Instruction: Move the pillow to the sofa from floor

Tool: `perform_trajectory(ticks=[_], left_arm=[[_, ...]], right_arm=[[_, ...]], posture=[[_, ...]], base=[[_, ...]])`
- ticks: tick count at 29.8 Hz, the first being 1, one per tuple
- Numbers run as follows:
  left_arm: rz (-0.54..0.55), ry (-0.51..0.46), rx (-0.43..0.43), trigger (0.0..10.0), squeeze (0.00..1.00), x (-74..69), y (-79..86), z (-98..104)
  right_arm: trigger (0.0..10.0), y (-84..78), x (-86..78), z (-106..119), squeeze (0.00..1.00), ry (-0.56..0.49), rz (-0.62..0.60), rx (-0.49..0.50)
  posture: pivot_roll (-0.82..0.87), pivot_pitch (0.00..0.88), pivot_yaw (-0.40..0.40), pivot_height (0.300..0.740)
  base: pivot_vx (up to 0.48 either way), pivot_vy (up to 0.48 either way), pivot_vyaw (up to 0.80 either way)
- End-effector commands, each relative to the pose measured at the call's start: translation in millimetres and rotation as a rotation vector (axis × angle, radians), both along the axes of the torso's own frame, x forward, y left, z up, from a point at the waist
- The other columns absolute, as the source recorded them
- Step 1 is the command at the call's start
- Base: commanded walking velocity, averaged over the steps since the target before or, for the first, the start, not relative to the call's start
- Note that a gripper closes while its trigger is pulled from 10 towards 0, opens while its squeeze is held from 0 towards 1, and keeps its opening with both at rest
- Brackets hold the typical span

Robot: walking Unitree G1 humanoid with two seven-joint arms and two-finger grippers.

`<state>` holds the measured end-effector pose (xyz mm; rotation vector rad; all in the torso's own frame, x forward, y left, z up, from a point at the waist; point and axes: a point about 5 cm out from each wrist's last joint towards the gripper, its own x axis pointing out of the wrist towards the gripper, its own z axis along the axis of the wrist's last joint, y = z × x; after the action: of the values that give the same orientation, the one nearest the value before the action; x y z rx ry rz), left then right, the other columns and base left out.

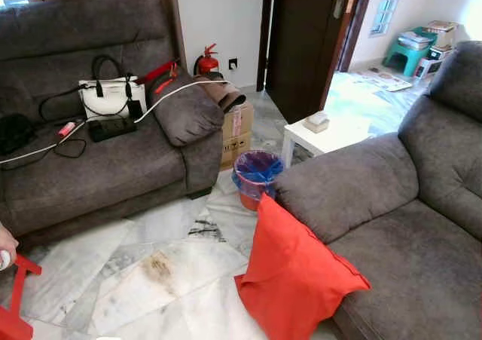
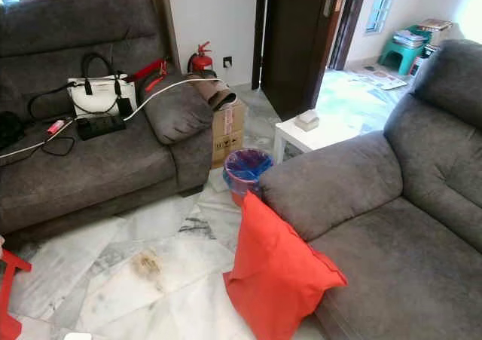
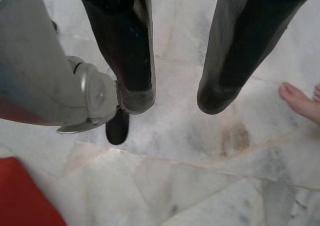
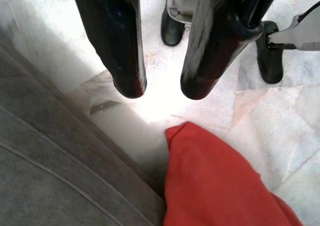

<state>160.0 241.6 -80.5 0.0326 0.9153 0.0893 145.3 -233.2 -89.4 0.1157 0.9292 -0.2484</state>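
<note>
Marble-tiled living room floor (image 1: 151, 280) between two grey sofas. Red pillow (image 1: 294, 276) at 5 o'clock, standing on the floor, leaning against the right-hand sofa (image 1: 392, 227). Blue-lined bin (image 1: 256, 176) at 12 o'clock from the pillow. Left gripper (image 3: 175, 93) and right gripper (image 4: 160, 88) both spread apart, empty, over tiles.

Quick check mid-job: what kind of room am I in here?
Most likely a home living room. Two grey sofas face a marble-tiled floor, a small white side table stands by an open door, and a red pillow leans on the near sofa.
</note>
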Motion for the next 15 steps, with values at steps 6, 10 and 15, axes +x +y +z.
perform_trajectory(ticks=[6, 10, 15], left_arm=[[-0.001, 0.003, -0.006, 10.0, 0.0, -0.7, -0.1, -0.3], [-0.001, 0.002, -0.004, 10.0, 0.0, -0.4, 0.1, -0.1], [0.0, -0.005, -0.005, 10.0, 0.0, 0.9, 0.0, 0.5]], right_arm=[[10.0, 5.6, 3.0, -0.8, 0.0, 0.012, 0.011, 0.03], [10.0, 8.4, 5.2, -0.6, 0.0, 0.009, 0.024, 0.036], [10.0, 8.6, 7.6, 0.5, 0.0, 0.002, 0.042, 0.021]], posture=[[0.17, 0.072, -0.024, 0.74], [0.17, 0.072, -0.025, 0.74], [0.18, 0.07, -0.027, 0.74]], base=[[0.37, 0.0, 0.0], [0.427, 0.0, 0.0], [0.423, 0.0, 0.0]])
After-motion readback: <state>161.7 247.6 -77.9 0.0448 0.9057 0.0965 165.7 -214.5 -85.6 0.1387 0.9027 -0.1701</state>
